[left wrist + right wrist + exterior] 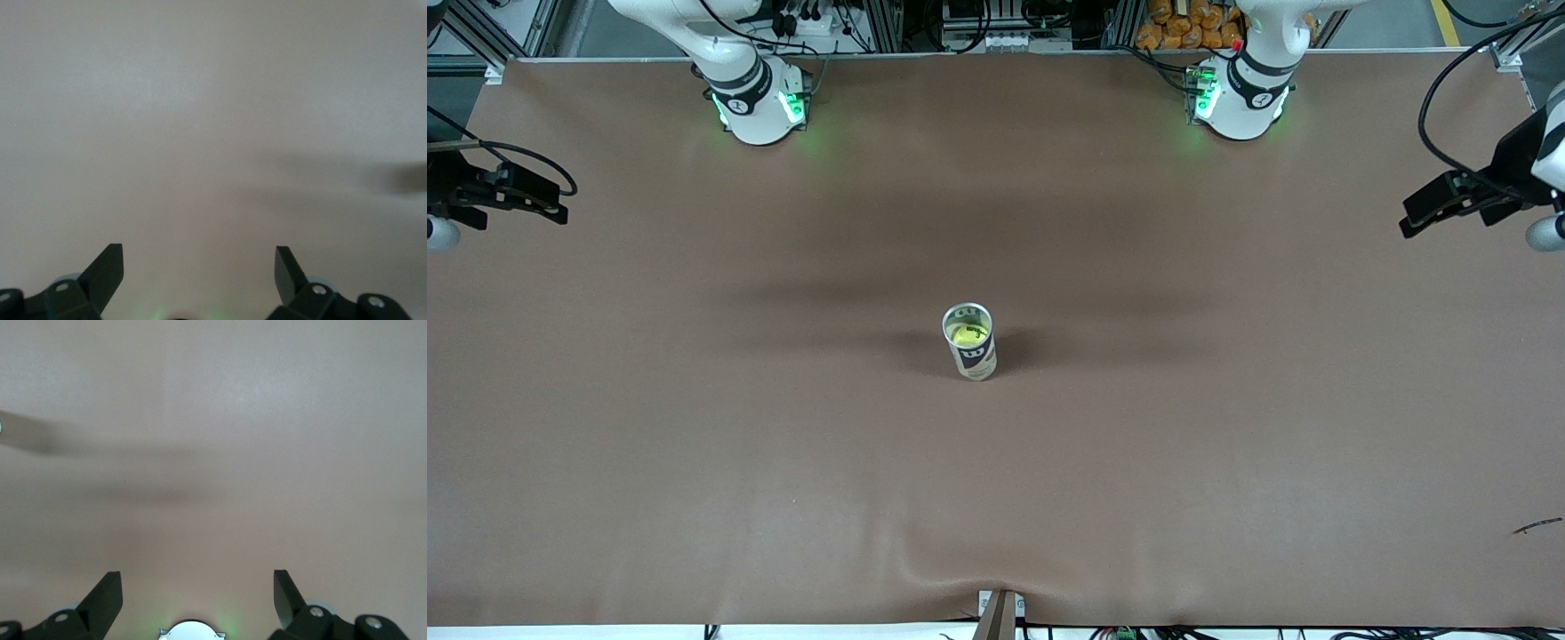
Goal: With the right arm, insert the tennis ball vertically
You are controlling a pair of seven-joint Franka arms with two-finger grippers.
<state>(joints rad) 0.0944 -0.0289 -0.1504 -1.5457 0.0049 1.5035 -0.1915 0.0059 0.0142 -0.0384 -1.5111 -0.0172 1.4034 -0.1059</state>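
A clear tennis ball can (pixel 975 358) stands upright in the middle of the brown table, top open. A yellow tennis ball (pixel 967 335) sits inside it, below the rim. My right gripper (pixel 559 201) hangs open and empty over the right arm's end of the table, well away from the can. Over the left arm's end, my left gripper (pixel 1412 220) waits open and empty. The right wrist view shows the right gripper (pixel 197 580) over bare table cover only. The left gripper (pixel 199 257) in the left wrist view likewise has nothing between its fingers.
The two arm bases (pixel 758 105) (pixel 1240 100) stand along the table's farthest edge from the front camera. The brown cover has a wrinkle (pixel 960 569) near the front edge. A small dark scrap (pixel 1538 526) lies near the front corner at the left arm's end.
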